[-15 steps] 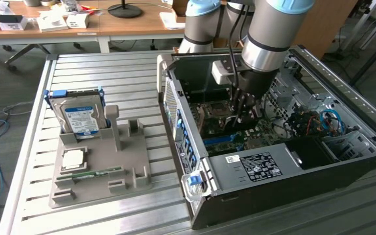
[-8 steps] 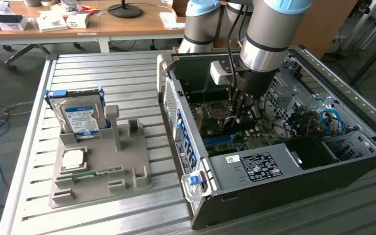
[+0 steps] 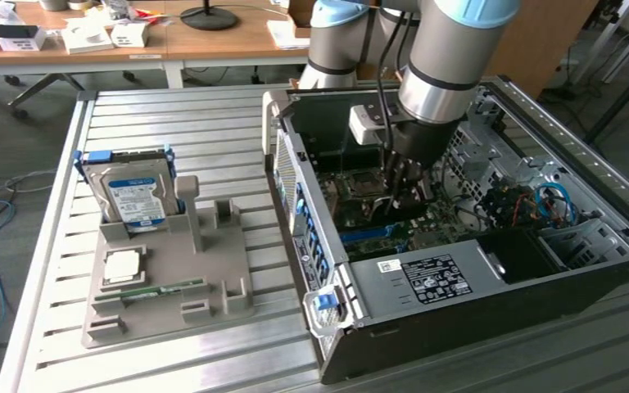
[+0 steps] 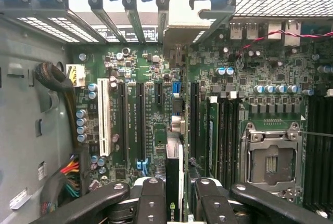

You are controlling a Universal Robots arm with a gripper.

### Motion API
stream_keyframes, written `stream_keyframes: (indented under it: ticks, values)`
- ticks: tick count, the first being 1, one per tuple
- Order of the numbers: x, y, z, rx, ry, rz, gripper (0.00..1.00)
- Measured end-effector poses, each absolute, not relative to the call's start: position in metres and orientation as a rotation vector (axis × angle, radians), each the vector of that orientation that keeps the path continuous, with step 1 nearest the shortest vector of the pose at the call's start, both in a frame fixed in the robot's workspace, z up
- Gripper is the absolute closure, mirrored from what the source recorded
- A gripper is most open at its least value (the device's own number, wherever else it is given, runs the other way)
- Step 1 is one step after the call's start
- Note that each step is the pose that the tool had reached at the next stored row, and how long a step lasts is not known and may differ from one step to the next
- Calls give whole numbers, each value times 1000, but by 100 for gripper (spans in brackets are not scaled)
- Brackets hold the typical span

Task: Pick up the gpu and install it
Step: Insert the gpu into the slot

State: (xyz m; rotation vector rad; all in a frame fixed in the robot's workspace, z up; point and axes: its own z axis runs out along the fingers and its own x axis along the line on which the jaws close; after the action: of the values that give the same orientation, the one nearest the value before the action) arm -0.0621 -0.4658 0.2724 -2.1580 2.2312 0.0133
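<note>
My gripper (image 3: 405,190) reaches down into the open computer case (image 3: 478,282), over the green motherboard (image 4: 130,73). In the wrist view the gripper (image 4: 174,195) is shut on the gpu (image 4: 174,168), a thin dark card seen edge-on between the black fingers (image 4: 151,195). The card runs away from the fingers, over the board, toward the case's rear slot openings (image 4: 182,21). It sits in line with the gap between the long black expansion slots (image 4: 140,120) and the memory slots (image 4: 223,130). Whether its edge touches a slot is hidden.
A white slot (image 4: 104,117) and the CPU socket (image 4: 270,161) flank the card's line. Cable bundles (image 4: 70,174) and blue and red wires (image 3: 549,201) lie inside the case. Beside the case, a grey fixture (image 3: 210,278) carries a hard drive (image 3: 134,196) and a memory stick (image 3: 151,291).
</note>
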Motion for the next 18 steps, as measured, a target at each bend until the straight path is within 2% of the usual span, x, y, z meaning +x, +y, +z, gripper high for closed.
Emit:
stream_keyframes:
  ticks: [18]
  values:
    - [-67,-466,265,-2160,2233,10,74]
